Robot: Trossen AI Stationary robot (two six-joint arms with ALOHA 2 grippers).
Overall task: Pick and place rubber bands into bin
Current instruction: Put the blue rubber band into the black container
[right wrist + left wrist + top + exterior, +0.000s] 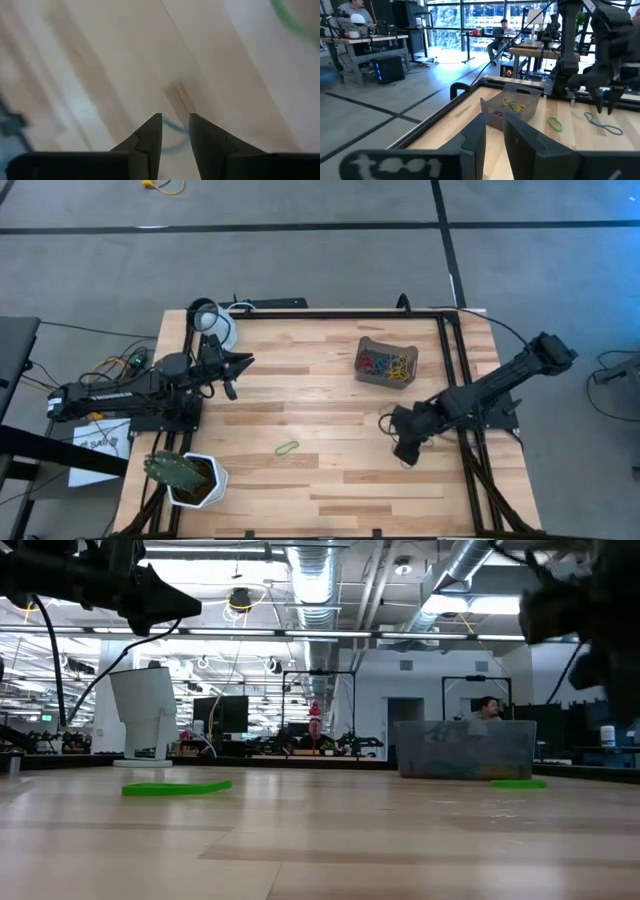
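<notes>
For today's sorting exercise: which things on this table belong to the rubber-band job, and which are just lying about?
Belong to the job:
- green rubber band
- blue rubber band
- bin, bands already inside
- right claw

Just lying about:
- white plant pot
- white cup

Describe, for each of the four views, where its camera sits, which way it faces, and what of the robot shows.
High: overhead, straight down; both arms, bin, green rubber band.
Low: table height, level across; arms overhead, bin.
Left wrist: forward past the left gripper; bin, right arm.
Right wrist: down past the right gripper; blue rubber band.
Shared: bin, three views.
</notes>
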